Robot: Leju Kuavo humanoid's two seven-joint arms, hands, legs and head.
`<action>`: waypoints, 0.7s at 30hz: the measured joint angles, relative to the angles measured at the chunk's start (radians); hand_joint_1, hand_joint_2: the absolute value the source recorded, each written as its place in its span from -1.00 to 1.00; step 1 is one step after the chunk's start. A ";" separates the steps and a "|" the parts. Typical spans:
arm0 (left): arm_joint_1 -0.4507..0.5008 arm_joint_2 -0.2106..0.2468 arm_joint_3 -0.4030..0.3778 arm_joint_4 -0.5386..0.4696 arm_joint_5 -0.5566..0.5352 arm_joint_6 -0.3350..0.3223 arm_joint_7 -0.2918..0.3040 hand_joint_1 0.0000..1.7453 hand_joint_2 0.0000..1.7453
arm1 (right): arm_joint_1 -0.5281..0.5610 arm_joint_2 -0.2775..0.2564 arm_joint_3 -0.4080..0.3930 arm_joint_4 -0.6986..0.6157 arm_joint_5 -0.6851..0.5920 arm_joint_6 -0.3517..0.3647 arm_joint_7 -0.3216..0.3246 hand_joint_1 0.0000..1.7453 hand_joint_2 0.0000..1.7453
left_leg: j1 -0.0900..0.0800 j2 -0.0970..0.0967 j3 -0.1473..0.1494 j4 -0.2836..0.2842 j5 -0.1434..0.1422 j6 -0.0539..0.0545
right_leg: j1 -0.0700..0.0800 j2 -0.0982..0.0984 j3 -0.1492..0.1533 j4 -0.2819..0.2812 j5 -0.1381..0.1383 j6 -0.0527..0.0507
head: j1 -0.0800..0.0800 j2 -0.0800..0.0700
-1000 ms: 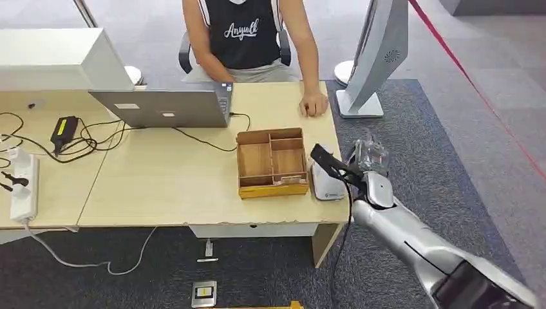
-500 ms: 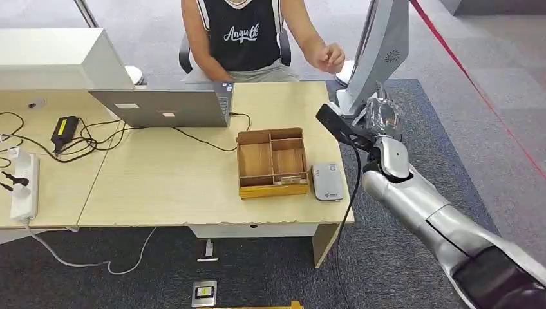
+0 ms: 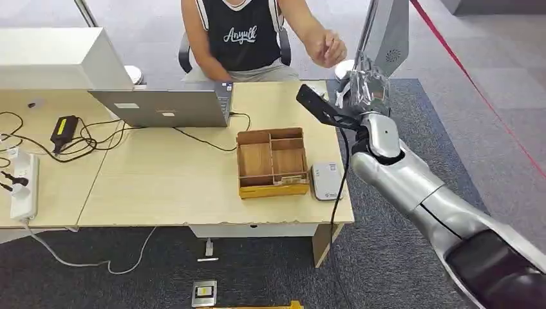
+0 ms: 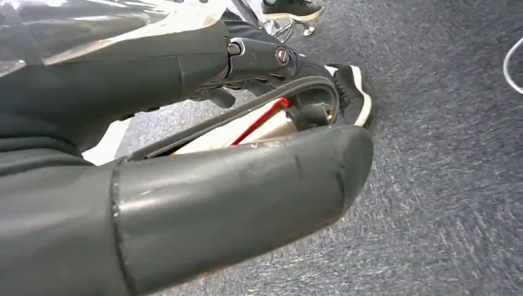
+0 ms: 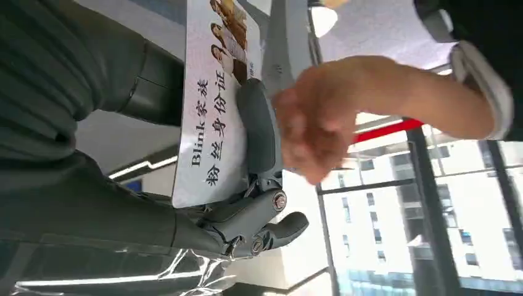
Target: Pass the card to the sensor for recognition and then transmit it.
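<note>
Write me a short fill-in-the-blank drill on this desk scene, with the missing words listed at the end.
1. The right robot hand holds a white printed ____ up toward the seated person's hand.
2. The small grey card sensor lies on the light wooden desk right beside the compartmented wooden ____.
3. A silver ____ stands open on the desk in front of the person.

Missing words: card; box; laptop

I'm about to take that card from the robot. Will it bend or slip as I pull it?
Probably stiff: the card stays flat where it juts past the right hand. It looks thin, glossy and light, so it may slide out easily between the fingers.
</note>
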 joint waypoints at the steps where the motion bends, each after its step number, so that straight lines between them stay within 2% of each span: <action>1: 0.000 0.000 -0.004 0.000 0.002 0.000 0.001 -1.00 -1.00 | -0.010 0.019 0.009 0.017 0.006 0.003 -0.006 1.00 1.00 | 0.000 0.000 0.000 0.000 0.000 0.000 | 0.000 0.000 0.000 0.000 0.000 0.000 | 0.000 0.000; 11: 0.002 0.001 -0.025 0.000 0.019 0.001 0.006 -1.00 -1.00 | -0.079 0.142 0.066 0.178 0.013 -0.011 -0.019 1.00 1.00 | 0.001 0.000 -0.001 0.000 0.000 0.000 | 0.001 -0.001 0.000 0.000 0.000 0.000 | 0.000 0.000; 16: 0.006 0.004 -0.037 0.000 0.021 0.001 0.009 -1.00 -1.00 | -0.094 0.175 0.078 0.260 0.017 -0.030 0.006 1.00 1.00 | 0.001 0.000 -0.001 0.000 0.000 0.000 | 0.001 -0.001 0.000 -0.001 0.000 0.000 | 0.000 0.000; 21: 0.007 0.005 -0.044 0.000 0.021 0.001 0.011 -1.00 -1.00 | -0.100 0.187 0.088 0.310 0.021 -0.037 0.014 1.00 1.00 | 0.001 0.000 0.000 0.000 0.000 0.000 | 0.001 0.000 0.000 0.000 0.000 0.000 | 0.000 0.000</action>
